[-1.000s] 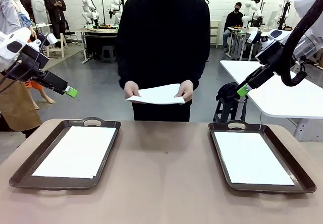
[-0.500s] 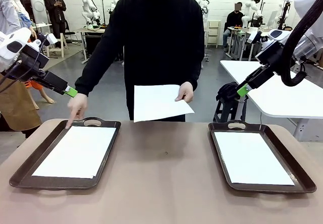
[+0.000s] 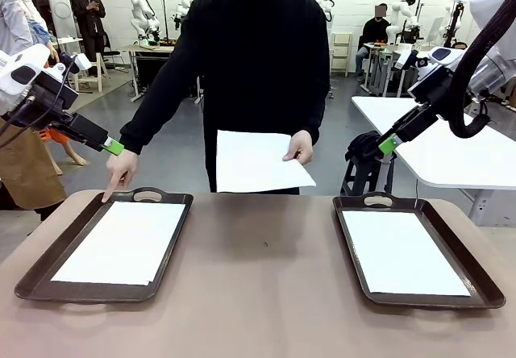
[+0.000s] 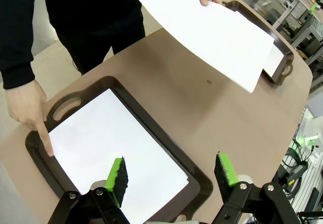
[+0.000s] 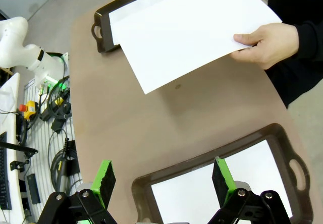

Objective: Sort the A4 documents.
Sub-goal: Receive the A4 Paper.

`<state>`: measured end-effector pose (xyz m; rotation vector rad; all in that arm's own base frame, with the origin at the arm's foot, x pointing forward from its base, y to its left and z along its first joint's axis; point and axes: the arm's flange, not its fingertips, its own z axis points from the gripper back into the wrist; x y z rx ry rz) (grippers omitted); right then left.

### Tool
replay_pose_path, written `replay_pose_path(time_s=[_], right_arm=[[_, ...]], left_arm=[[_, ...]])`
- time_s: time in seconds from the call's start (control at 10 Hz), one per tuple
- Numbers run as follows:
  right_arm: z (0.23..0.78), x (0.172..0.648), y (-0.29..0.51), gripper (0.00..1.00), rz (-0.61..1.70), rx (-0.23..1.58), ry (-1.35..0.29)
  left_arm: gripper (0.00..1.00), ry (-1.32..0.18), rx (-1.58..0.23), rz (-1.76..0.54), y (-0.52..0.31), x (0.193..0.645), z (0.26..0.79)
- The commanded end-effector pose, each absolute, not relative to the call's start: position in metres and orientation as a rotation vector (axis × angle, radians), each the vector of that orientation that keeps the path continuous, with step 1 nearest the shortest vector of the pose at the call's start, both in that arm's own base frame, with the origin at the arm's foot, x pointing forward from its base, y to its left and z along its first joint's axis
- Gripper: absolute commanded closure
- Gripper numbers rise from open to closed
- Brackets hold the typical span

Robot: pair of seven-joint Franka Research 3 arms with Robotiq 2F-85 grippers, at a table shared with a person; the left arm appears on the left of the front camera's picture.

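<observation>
While person's hand holds sheet (above table edge), both fingers released, raised.

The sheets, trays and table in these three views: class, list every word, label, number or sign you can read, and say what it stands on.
No text can be read in any view.
Held sheet: blank on the side shown.
Sheet in the left tray: blank.
Sheet in the right tray: blank.
Trays and table: no labels or marks to read.
Background lab equipment: too small and blurred to show any lettering.
</observation>
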<state>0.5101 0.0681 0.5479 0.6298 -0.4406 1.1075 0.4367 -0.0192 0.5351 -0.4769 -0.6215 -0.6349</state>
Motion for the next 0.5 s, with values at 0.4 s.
replay_pose_path(time_s=[0.4], right_arm=[[0.5476,0.5115,0.0681,0.00,1.107,0.630,-0.440]], left_arm=[[0.10,-0.623,-0.487,-0.642,-0.0183,0.4359,0.5357]])
